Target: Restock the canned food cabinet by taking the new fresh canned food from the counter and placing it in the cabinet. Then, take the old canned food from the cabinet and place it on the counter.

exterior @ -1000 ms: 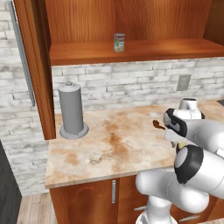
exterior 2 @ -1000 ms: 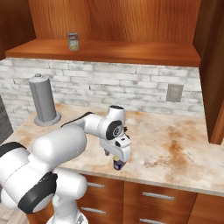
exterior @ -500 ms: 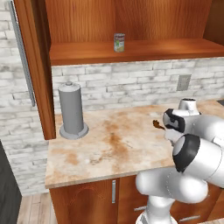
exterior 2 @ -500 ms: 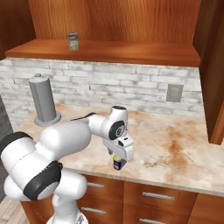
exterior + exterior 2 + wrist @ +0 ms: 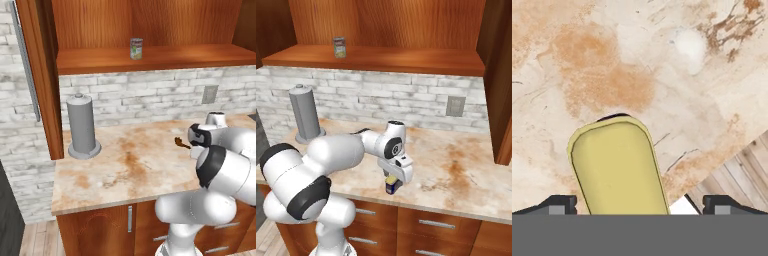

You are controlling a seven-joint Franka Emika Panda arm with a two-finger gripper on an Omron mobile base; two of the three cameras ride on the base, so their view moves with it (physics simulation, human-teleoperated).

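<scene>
The new fresh canned food [image 5: 390, 186] stands upright on the counter [image 5: 456, 170] near its front edge. Its blue label shows in the right base view and its yellow top [image 5: 619, 167] in the hand view. My gripper [image 5: 392, 181] hangs straight down over it, open, with one fingertip [image 5: 559, 204] on each side of the can and a gap to each. The old canned food [image 5: 136, 48] [image 5: 339, 47], silver with a green-and-white label, sits on the shelf of the cabinet [image 5: 190, 55].
A tall grey cylinder on a round base [image 5: 81, 125] [image 5: 305, 112] stands at the counter's left. The cabinet door [image 5: 42, 75] is swung open, its metal handle [image 5: 27, 65] facing out. An outlet [image 5: 455, 105] is on the brick wall. Wooden floor [image 5: 737, 175] shows past the counter edge.
The hand has moved a little to the right over the blue-and-yellow can, and the arm's elbow has shifted. Both cans stay where they were.
</scene>
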